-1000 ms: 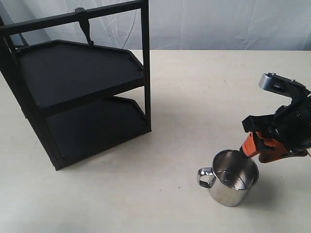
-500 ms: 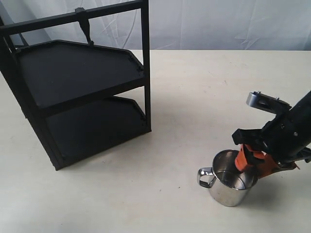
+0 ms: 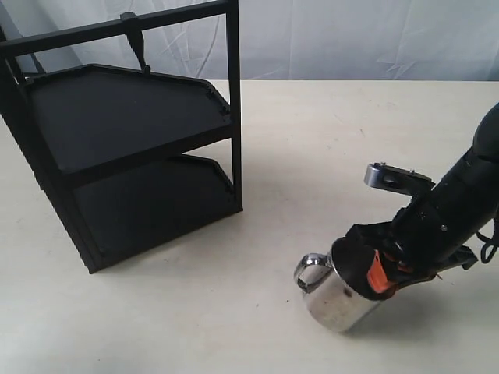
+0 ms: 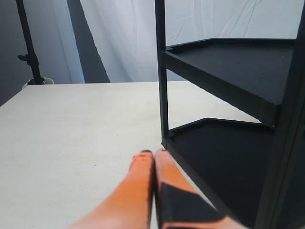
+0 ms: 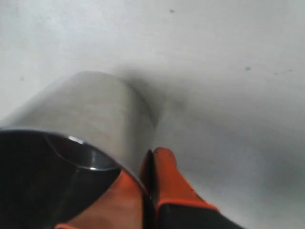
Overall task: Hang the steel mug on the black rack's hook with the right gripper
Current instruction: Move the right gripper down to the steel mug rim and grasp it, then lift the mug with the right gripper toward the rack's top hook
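The steel mug (image 3: 334,300) is tilted on the table at the front right, its looped handle (image 3: 310,273) pointing left. My right gripper (image 3: 376,274) is shut on the mug's rim. In the right wrist view one orange finger sits inside the mug (image 5: 90,105) and the other outside, with the right gripper (image 5: 148,168) pinching the wall. The black rack (image 3: 234,117) stands at the left, well apart from the mug, and the hook (image 3: 139,45) hangs from its top crossbar. My left gripper (image 4: 153,156) is shut and empty, held well above the table by the rack's post (image 4: 163,86).
The pale table (image 3: 327,140) stretches between the rack and the mug. A white curtain (image 3: 351,35) hangs behind. In the left wrist view a dark stand (image 4: 29,52) rises at the table's far side.
My right gripper came down and left onto the mug's rim and shut on it. The mug went from upright to tilted and shifted left.
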`<state>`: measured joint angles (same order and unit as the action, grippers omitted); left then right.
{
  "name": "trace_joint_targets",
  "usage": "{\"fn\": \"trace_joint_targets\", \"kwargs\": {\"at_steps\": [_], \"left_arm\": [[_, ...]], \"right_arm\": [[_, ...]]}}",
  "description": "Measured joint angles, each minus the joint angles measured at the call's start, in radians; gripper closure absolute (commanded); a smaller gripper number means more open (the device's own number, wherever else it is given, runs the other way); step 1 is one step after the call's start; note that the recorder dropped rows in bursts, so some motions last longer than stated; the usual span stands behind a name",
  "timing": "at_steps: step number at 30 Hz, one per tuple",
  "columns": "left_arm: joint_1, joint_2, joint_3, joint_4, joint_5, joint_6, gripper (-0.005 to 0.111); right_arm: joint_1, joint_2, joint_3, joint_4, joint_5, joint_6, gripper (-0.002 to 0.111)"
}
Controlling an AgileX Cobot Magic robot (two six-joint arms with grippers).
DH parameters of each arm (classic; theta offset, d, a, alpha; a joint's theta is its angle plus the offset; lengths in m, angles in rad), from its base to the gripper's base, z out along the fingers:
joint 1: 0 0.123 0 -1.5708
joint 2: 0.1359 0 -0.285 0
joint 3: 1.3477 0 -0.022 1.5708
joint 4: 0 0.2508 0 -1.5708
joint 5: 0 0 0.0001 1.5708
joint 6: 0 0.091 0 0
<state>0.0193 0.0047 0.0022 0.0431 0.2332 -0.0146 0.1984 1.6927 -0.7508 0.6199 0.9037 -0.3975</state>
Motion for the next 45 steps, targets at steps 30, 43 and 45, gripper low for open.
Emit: {"fn": "trace_joint_targets", "kwargs": {"at_steps": [30,43,45], "left_arm": [[0.000,0.000,0.000,0.000,0.000,0.000,0.105],[0.000,0.000,0.000,0.000,0.000,0.000,0.105],[0.000,0.000,0.000,0.000,0.000,0.000,0.105]], "right_arm": [[0.198,0.002,-0.134,1.047,0.298,-0.122,0.109],[0.274,0.002,-0.166,1.068,0.298,-0.093,0.109],[0.274,0.002,-0.166,1.068,0.298,-0.093,0.109]]}}
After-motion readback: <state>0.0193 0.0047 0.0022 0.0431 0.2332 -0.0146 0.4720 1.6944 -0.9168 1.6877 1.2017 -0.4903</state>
